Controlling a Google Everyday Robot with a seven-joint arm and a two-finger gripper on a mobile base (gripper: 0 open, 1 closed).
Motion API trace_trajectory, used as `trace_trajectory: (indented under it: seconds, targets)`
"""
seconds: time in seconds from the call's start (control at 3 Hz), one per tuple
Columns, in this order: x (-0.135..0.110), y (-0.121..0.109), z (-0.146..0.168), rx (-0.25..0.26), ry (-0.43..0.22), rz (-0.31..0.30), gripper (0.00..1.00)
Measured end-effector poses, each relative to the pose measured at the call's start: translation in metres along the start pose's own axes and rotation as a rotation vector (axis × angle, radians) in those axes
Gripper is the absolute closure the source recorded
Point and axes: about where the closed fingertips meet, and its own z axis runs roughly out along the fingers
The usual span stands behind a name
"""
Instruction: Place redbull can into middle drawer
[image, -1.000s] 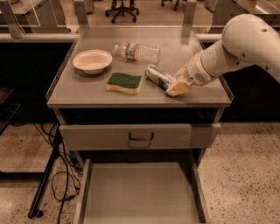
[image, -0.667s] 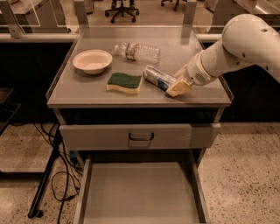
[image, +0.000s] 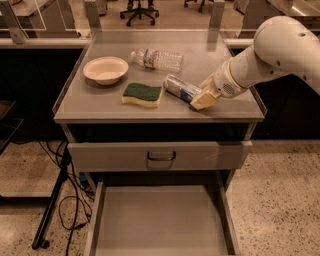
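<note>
Lying on its side near the front-right corner of the grey counter (image: 95, 104): slim silver-and-blue redbull can (image: 180, 88), a smooth metal cylinder, just right of a green-topped yellow sponge (image: 143, 94). Touching its right end, tan wedge-tipped gripper (image: 205, 95) on a glossy white rounded arm (image: 280, 50); clamped. Toward the back-left corner, round cream bowl (image: 105, 69). Near the back edge, ribbed clear plastic water bottle (image: 159, 59), also on its side. Below the front edge, closed loop-handled drawer (image: 110, 156); beneath, pulled out, flat-floored grey metal middle drawer (image: 160, 220).

Gripper (image: 204, 98): low over table (image: 100, 107), right front.
Sponge (image: 142, 94): left of jaws, near.
Bowl (image: 105, 69): well left, further back.
Bottle (image: 157, 59): lying, left and behind jaws.
Handled drawer (image: 160, 156): below jaws, under tabletop.
</note>
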Motion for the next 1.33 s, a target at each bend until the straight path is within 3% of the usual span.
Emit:
trace_trajectory:
  seconds: [0.33, 1.0, 1.33]
  targets:
    - [0.002, 0.001, 0.002, -0.019, 0.011, 0.008, 1.00]
    - [-0.003, 0.005, -0.041, 0.007, 0.004, -0.001, 1.00]
    - [-0.006, 0.019, -0.065, 0.018, -0.014, -0.023, 1.00]
